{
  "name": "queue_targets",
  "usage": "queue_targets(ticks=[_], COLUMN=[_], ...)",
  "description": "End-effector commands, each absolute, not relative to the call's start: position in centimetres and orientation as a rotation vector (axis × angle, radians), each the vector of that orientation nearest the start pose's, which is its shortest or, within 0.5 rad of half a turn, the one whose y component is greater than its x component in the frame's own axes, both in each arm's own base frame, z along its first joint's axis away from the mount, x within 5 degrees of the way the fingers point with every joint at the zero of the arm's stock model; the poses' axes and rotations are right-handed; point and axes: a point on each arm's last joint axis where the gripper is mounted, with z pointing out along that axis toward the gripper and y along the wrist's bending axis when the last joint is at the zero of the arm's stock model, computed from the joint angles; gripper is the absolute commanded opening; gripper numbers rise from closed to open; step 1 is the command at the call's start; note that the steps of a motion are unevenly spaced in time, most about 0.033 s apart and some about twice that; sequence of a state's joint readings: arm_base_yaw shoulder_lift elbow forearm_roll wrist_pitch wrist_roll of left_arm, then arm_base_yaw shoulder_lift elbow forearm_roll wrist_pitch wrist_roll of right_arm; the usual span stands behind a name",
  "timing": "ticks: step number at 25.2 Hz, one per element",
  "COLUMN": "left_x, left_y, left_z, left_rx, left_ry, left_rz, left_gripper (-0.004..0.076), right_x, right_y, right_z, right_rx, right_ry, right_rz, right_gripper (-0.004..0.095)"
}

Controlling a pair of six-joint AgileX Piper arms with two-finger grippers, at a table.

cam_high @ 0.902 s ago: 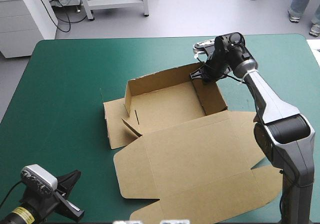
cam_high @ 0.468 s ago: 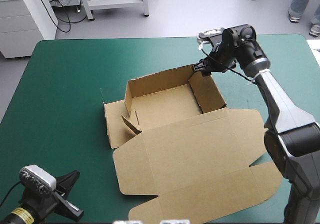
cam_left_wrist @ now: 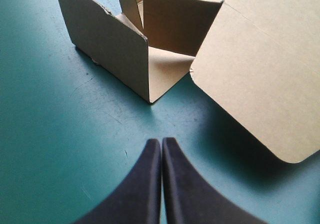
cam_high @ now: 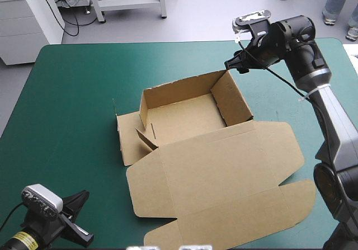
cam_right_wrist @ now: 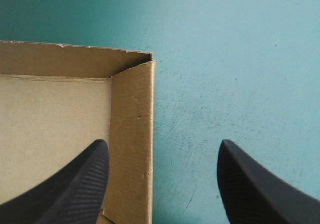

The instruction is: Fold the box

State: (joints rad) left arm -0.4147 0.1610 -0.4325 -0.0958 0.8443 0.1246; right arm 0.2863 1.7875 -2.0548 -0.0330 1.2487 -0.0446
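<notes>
Looking halfway done: box [cam_high: 184, 118] has far and right walls up, lid [cam_high: 224, 171] flat; right gripper [cam_right_wrist: 162, 144] spread wide, left gripper [cam_left_wrist: 161, 143] clenched empty.

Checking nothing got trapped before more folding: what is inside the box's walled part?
Only bare brown floor shows inside the box, with one short slit near its left wall. The bit behind the small folded flap there is covered.

High view overlooks the table [cam_high: 78, 93]; both wrist views face the box [cam_high: 184, 118] closely.
</notes>
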Motion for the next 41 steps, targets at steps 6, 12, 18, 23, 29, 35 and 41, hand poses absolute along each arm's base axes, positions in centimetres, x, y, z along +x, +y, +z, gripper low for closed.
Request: queue_targets(ticks=[6,12,18,23,29,35,41], left_x=[3.2,3.4,3.4,3.4,3.3,3.3,3.3], left_y=[-2.0,-1.7,-1.7,-1.7,-1.8,-1.8,-1.8], left_z=[28.5,28.5,28.5,28.5,28.5,28.5,28.5], left_rx=[0.478,0.425,0.427,0.425,0.423,0.422,0.415], left_ry=[1.933,1.949,1.948,1.949,1.950,1.950,1.952], left_rz=[-0.307,-0.294,-0.292,-0.294,-0.304,-0.308,-0.313], left_gripper=[-0.0008,-0.0008,-0.0008,-0.0008,-0.0008,-0.0008,-0.0008], right_x=[38.8,40.9,41.6,41.6,39.5,32.3,27.2], right_y=[11.1,12.0,12.3,12.3,11.6,8.5,6.3], right_z=[37.2,31.2,29.4,29.4,34.9,45.3,50.1], right_rx=[-0.447,-0.468,-0.464,-0.465,-0.451,-0.370,-0.231], right_ry=[2.595,2.755,2.799,2.799,2.665,2.389,2.243], right_rz=[0.034,0.057,0.064,0.063,0.071,-0.021,-0.038], right_gripper=[0.0582,0.0580,0.0206,-0.0018,-0.0018,-0.0018,-0.0018])
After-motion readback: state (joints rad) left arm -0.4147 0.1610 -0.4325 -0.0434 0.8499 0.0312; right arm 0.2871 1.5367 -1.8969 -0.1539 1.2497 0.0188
